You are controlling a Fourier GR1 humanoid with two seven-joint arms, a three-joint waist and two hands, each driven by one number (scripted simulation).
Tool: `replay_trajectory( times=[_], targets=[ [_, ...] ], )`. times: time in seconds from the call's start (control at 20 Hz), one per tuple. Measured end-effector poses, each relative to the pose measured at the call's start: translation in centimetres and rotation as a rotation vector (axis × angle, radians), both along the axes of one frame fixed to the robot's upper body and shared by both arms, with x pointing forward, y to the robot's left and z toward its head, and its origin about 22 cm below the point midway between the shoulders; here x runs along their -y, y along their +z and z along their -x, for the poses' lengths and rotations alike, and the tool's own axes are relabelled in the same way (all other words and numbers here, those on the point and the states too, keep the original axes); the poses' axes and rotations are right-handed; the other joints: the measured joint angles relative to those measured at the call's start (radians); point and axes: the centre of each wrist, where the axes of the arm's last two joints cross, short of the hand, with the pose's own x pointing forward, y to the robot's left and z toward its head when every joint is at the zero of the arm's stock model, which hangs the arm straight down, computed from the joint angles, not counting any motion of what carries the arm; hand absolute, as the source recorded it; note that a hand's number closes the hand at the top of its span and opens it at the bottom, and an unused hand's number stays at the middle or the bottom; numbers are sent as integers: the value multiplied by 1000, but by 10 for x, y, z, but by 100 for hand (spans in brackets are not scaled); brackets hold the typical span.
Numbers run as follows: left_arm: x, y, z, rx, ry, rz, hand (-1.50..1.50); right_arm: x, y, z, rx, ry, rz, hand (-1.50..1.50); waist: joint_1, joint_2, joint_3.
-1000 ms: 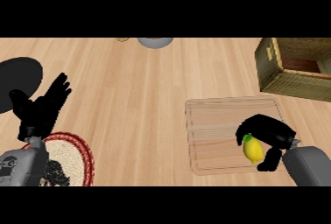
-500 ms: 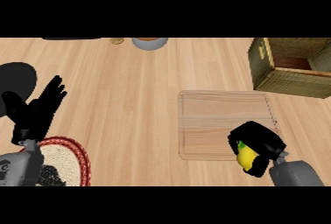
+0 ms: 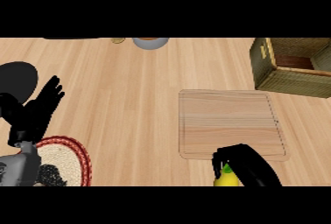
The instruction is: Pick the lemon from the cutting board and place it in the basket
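In the head view, the right hand [image 3: 249, 168] curls round the lemon [image 3: 226, 179], just off the board's [image 3: 229, 120] near edge. The basket [image 3: 284, 78] lies beyond the board's far right corner, on this hand's side. The left hand [image 3: 39, 111] rests with straight fingers, well left of the board.

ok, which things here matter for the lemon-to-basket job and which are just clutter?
Job: lemon, held in the right hand; cutting board, now bare; basket.
Clutter: red-rimmed woven mat; grey bowl; dark round object; left hand, open and resting.
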Motion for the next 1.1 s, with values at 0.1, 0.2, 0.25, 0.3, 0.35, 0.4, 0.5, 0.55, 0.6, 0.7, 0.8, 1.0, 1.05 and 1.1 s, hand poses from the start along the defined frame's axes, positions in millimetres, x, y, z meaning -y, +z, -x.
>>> replay_trajectory(
  times=[0.1,0.2,0.25,0.3,0.35,0.4,0.5,0.55,0.6,0.7,0.8,1.0,1.05,1.1],
  targets=[
    [5,-1,1,1,-5,2,0,-5,14,11,24,-17,-113,150,2,1,1],
    [0,0,2,0,-2,1,0,-10,29,22,57,-26,-238,150,3,2,2],
    [0,-1,1,1,-3,0,0,-12,38,28,84,-27,-289,150,2,2,2],
    [1,-1,2,4,-4,-1,0,-13,48,34,121,-37,-332,150,4,2,2],
    [1,0,3,7,-4,0,0,-14,61,41,154,-45,-363,150,6,2,2],
    [0,0,2,6,-4,-3,0,-14,74,47,184,-60,-388,150,7,2,1],
    [0,-2,0,7,-7,2,0,-14,92,53,220,-100,-411,150,10,4,1],
    [0,0,-2,5,-10,2,0,-15,97,53,225,-120,-415,150,11,5,1],
    [6,0,-3,5,-12,1,0,-15,101,51,232,-142,-414,150,13,5,1],
    [8,1,-5,6,-14,0,0,-14,110,46,254,-182,-404,150,16,6,1],
    [8,2,-5,11,-20,1,0,-13,121,38,278,-227,-390,150,21,7,1],
    [7,3,-4,8,-21,1,0,-12,149,23,328,-303,-353,150,27,7,0],
    [7,3,-4,9,-22,-1,0,-12,158,19,344,-322,-345,150,27,7,0],
    [9,3,-5,8,-24,0,0,-12,167,15,364,-345,-346,150,27,7,0]
  ],
)
